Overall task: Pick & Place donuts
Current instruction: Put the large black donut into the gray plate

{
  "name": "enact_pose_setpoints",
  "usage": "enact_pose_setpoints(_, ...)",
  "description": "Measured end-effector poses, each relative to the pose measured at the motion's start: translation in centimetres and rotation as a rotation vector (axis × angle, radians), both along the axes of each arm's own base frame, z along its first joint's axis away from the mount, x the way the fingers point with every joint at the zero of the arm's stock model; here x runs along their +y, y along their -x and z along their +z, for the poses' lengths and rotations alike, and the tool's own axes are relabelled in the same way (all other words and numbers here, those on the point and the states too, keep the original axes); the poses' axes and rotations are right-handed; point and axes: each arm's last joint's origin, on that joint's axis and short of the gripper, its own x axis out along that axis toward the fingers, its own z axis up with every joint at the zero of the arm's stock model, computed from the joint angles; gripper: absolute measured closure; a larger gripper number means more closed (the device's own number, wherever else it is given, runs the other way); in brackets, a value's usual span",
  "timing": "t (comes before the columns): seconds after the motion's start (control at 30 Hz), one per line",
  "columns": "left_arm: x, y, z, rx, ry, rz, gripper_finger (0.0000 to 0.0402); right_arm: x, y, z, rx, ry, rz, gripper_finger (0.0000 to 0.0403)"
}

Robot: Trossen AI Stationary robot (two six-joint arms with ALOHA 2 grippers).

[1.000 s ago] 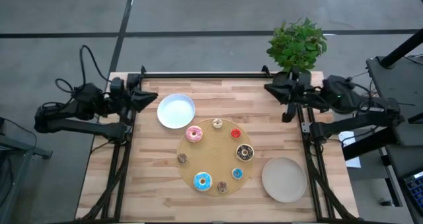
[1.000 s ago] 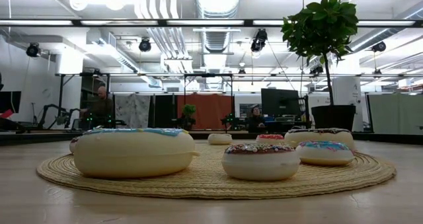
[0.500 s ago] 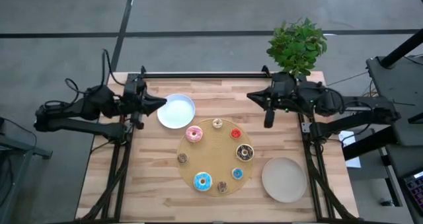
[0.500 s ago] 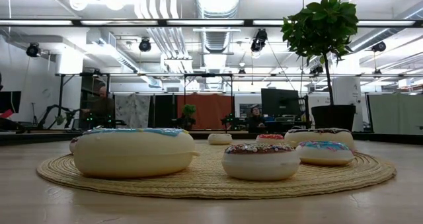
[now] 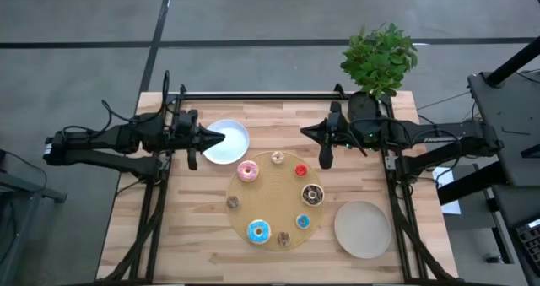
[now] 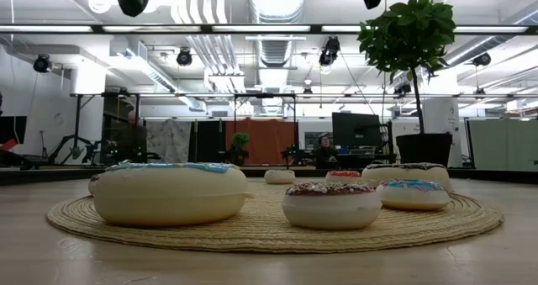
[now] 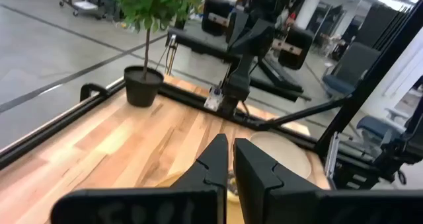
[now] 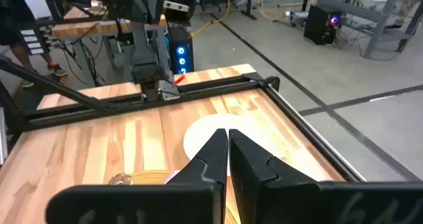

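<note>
High view: donuts [image 5: 248, 171] ring woven mat [image 5: 268, 195]; left gripper [image 5: 221, 137] over white plate [image 5: 232, 143], right gripper [image 5: 305, 132], both clenched, empty. Low view: potted plant [image 6: 409, 41] behind.

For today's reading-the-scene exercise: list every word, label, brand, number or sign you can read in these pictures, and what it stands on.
No text can be read.
Left pincer: faint marks on its housing, too blurred to read.
Donuts, plates, woven board: no lettering shows.

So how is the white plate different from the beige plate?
The white plate is bright white and sits at the table's far left, with the shut left gripper over its edge. The beige plate is dull tan, looks a bit bigger, and sits near right with nothing over it. Both are round and empty.
</note>
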Motion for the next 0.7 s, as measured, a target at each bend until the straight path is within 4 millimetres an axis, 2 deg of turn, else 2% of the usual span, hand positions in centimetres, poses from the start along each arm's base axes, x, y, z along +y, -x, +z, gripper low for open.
enact_pose_setpoints(0.33, 0.0, -0.1, -0.3, 0.031, -0.04, -0.003, 0.0402, 0.0, -1.0, -0.8, 0.021, -0.066, -0.02, 0.0394)
enact_pose_setpoints(0.7, 0.0, -0.2, -0.8, 0.055, -0.046, -0.004, 0.0402, 0.0, -1.1, -0.9, 0.024, -0.068, -0.021, 0.0394)
